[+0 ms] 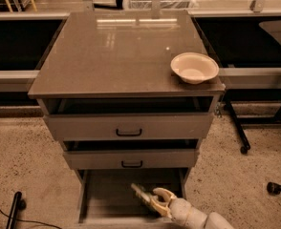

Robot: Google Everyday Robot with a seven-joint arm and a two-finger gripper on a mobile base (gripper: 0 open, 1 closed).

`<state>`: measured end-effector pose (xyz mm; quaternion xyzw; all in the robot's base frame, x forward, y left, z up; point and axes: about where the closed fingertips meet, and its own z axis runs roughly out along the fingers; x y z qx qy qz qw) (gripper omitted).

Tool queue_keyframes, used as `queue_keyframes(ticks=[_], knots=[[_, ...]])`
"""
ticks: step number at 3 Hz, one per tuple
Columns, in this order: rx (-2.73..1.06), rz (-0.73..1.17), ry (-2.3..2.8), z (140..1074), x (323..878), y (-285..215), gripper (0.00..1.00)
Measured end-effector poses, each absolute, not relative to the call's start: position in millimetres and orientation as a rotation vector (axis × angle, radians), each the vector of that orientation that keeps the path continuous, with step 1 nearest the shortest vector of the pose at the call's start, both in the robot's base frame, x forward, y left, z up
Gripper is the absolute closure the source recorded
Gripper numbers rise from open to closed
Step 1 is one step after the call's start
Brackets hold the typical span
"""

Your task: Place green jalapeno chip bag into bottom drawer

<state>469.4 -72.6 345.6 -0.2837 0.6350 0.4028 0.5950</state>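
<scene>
The bottom drawer [107, 197] of the grey cabinet is pulled out, a shallow grey tray with low walls. My gripper [156, 200] reaches in from the lower right, over the drawer's right front part. It is opening to let go of the green jalapeno chip bag [140, 192], which shows edge-on as a thin strip. The bag sticks out up and to the left of the fingers, just above the drawer floor. Whether the bag touches the floor cannot be told.
A white bowl [194, 67] sits at the right edge of the cabinet top. The two upper drawers [128, 126] [131, 159] stand slightly out. A black stand base [14, 209] is on the floor at left, and a black table leg [237, 130] and a caster [273, 188] at right.
</scene>
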Motion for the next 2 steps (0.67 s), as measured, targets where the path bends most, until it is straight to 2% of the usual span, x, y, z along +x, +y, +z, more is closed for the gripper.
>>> queue_keyframes(ticks=[1, 2], knots=[[-0.659, 0.936, 1.475, 345.6, 469.4, -72.6, 0.05], [-0.659, 0.936, 1.475, 345.6, 469.4, -72.6, 0.0]])
